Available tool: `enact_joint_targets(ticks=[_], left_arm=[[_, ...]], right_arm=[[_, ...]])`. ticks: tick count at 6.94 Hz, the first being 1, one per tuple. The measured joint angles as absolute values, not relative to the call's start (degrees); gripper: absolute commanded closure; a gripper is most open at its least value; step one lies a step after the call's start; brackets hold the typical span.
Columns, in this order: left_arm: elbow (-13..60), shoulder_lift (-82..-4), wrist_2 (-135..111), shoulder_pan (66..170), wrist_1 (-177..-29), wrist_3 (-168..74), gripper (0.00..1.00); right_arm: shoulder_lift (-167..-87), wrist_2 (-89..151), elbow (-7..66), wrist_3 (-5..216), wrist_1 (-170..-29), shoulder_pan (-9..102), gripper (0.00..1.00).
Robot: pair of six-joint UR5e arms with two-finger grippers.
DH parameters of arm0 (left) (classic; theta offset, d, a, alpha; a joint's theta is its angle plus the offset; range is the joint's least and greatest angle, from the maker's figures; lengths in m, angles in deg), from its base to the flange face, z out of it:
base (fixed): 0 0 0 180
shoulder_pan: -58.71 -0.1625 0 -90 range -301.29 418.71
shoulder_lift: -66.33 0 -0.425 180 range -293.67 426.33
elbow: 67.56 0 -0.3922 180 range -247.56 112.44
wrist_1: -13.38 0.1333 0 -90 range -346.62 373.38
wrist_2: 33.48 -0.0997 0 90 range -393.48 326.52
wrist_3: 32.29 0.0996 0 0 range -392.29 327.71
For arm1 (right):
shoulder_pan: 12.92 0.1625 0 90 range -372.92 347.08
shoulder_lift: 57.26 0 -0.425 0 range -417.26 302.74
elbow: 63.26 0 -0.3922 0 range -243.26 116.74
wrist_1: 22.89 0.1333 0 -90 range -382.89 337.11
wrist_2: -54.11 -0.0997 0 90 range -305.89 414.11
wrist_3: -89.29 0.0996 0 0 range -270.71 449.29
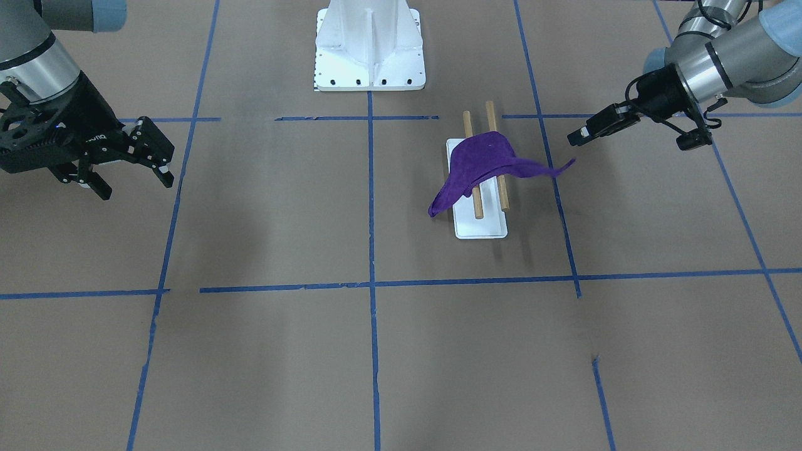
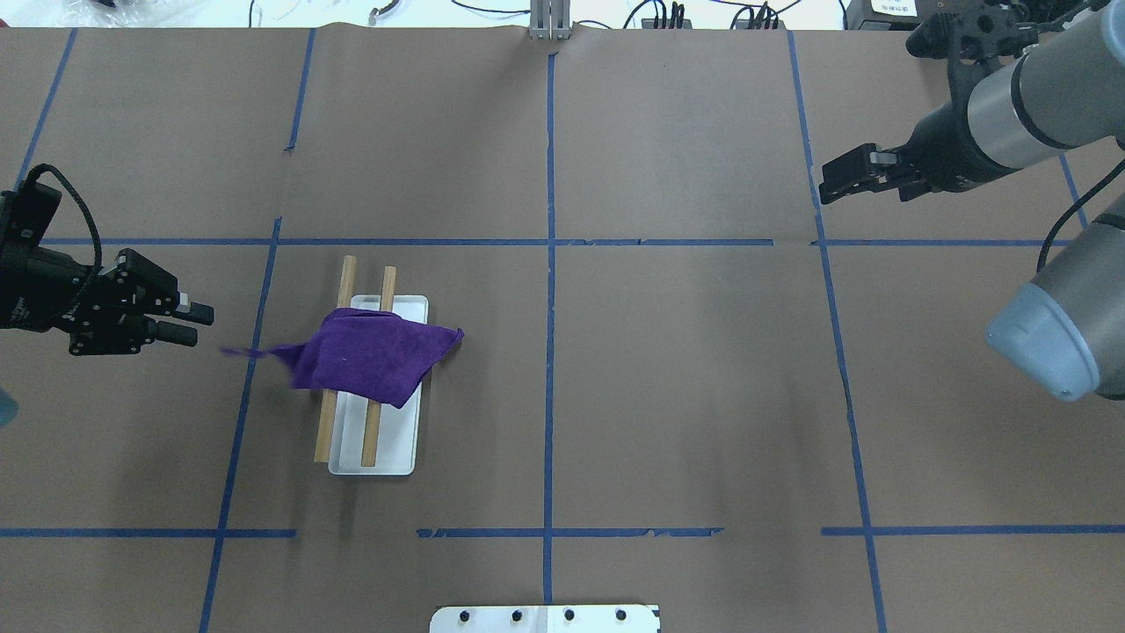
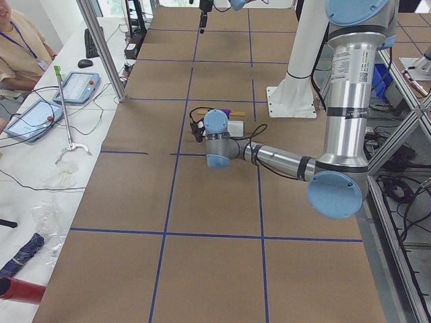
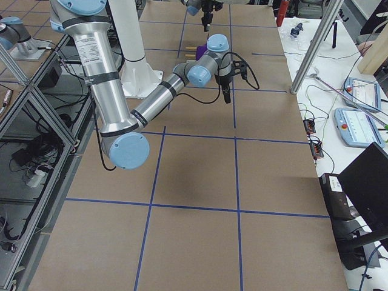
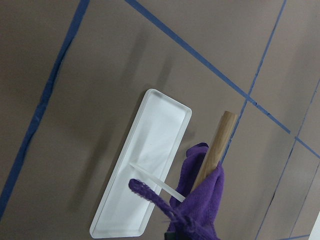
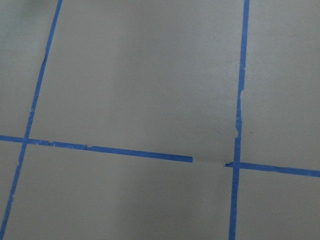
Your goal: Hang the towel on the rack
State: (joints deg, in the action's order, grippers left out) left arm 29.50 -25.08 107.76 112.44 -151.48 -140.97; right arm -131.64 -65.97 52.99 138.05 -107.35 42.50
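The purple towel (image 1: 479,164) lies draped over the two brown wooden rods of the rack (image 1: 482,227), whose white base stands on the table. One towel corner sticks out sideways in the air toward my left gripper (image 1: 575,138). That gripper is open, empty and a short way from the corner. In the overhead view the towel (image 2: 369,356) covers the middle of the rack (image 2: 391,457), with the left gripper (image 2: 200,323) to its left. The left wrist view shows the towel (image 5: 205,200) on one rod above the base (image 5: 150,150). My right gripper (image 1: 138,185) is open and empty, far from the rack.
The large white bolted pedestal (image 1: 369,50) stands at the robot's side of the table, behind the rack. Blue tape lines mark the brown table. The right wrist view shows only bare table and tape.
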Motion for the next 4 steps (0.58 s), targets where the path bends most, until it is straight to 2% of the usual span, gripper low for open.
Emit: enact_joint_targets(ticks=[2,4], left_arm=[[27.55,-25.01,105.49,113.2,-151.32,-139.08,0.0],[26.11,-23.23,104.01,117.0,-151.05,-126.13,0.0]], right_arm=[[-133.98,-66.1,51.15,135.89,-107.37,44.17,0.0],[-136.86,-67.14,47.58,127.39,-107.51,48.54,0.0]])
